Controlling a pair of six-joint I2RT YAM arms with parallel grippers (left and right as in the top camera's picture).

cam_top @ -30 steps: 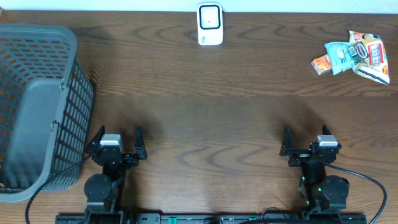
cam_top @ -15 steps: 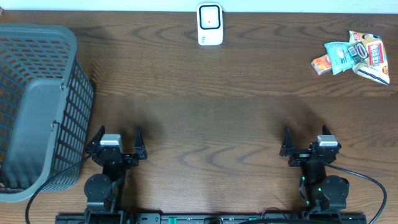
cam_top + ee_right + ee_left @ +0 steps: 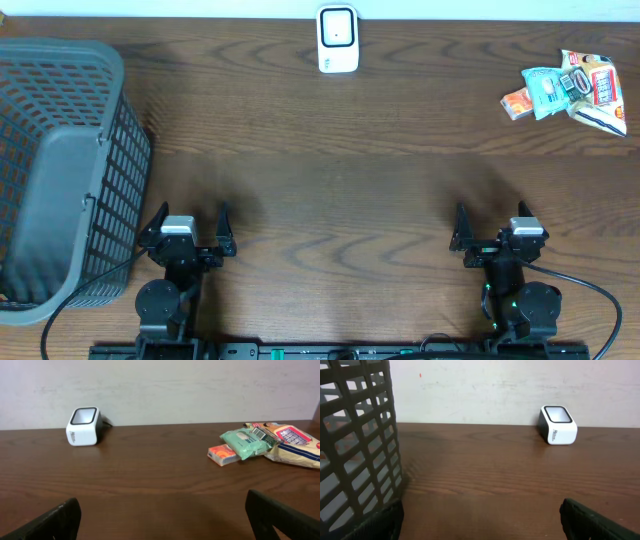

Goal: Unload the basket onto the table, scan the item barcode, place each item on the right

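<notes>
Gaping empty, left hand (image 3: 192, 216) and right hand (image 3: 491, 222) sit; only overhead shows both.

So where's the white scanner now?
The white scanner sits top centre in the overhead view, at the far edge of the table, left of the snack packets.
</notes>
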